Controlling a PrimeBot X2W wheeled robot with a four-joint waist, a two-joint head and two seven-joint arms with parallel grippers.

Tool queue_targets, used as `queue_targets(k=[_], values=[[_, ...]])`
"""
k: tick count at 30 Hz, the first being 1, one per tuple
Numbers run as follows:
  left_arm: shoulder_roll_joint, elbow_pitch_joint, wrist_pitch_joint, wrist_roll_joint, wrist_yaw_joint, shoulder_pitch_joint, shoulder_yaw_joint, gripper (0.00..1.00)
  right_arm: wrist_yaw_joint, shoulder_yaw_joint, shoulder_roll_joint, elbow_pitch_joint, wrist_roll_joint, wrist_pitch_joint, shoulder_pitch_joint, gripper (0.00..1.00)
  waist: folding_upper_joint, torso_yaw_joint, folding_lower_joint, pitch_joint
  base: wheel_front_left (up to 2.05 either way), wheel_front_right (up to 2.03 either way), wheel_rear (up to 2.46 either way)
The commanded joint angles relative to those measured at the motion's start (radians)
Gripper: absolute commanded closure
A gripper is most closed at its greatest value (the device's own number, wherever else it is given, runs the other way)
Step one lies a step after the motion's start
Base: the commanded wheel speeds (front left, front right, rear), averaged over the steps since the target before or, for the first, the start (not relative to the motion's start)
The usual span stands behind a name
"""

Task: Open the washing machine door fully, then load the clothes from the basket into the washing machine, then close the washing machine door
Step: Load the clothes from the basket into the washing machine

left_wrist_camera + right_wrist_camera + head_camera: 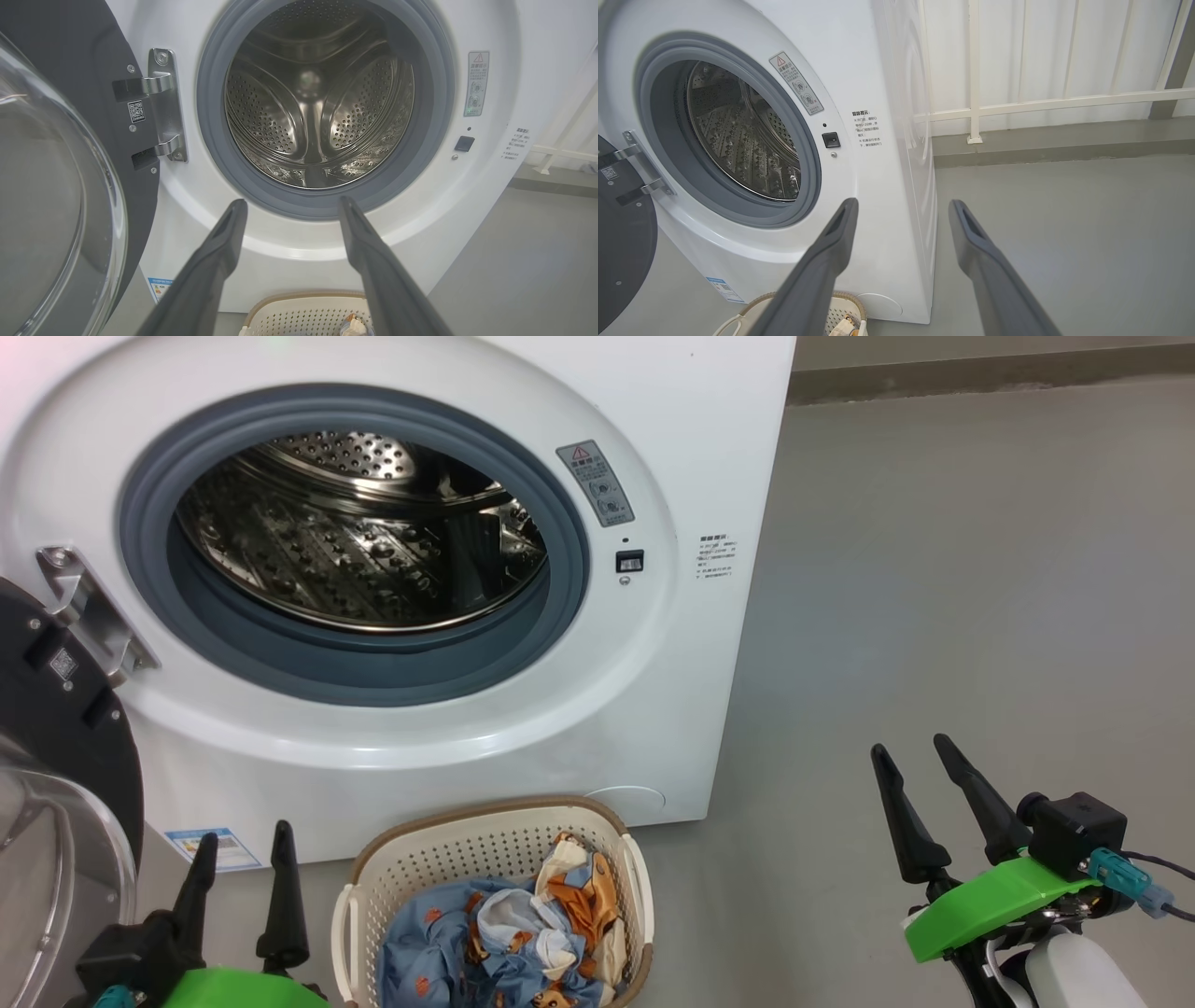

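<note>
Clothes lie in the basket; left hand, right hand spread wide, empty

Bright even light, sharp focus, glints inside the washing machine

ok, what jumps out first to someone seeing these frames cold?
The washing machine dominates the upper left of the head view, its steel drum gaping open and the washing machine door swung out at the far left. Just below, at bottom centre, stands the basket holding the clothes, blue with orange figures. The left gripper and right gripper flank the basket, both open and empty.
</note>
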Motion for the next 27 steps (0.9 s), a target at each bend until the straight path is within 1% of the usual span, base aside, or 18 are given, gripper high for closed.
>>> queue_targets(k=[1,13,27], values=[[0.012,-0.021,-0.007,0.013,-0.006,-0.040,0.037,0.00,0.002,0.021,-0.005,-0.029,-0.006,-0.012,-0.012,0.00,0.0000,0.000,0.0000,0.003,0.00,0.00,0.00],[0.008,-0.016,-0.007,0.017,-0.014,-0.047,0.041,0.00,0.002,0.016,-0.005,-0.031,-0.008,-0.012,-0.015,0.00,0.0000,0.000,0.0000,0.017,0.00,0.00,0.00],[0.010,0.024,-0.007,0.023,-0.024,-0.080,0.020,0.00,0.002,0.012,-0.009,-0.027,-0.007,-0.012,-0.030,0.00,0.0000,-0.012,0.0000,0.075,0.00,0.00,0.00]])
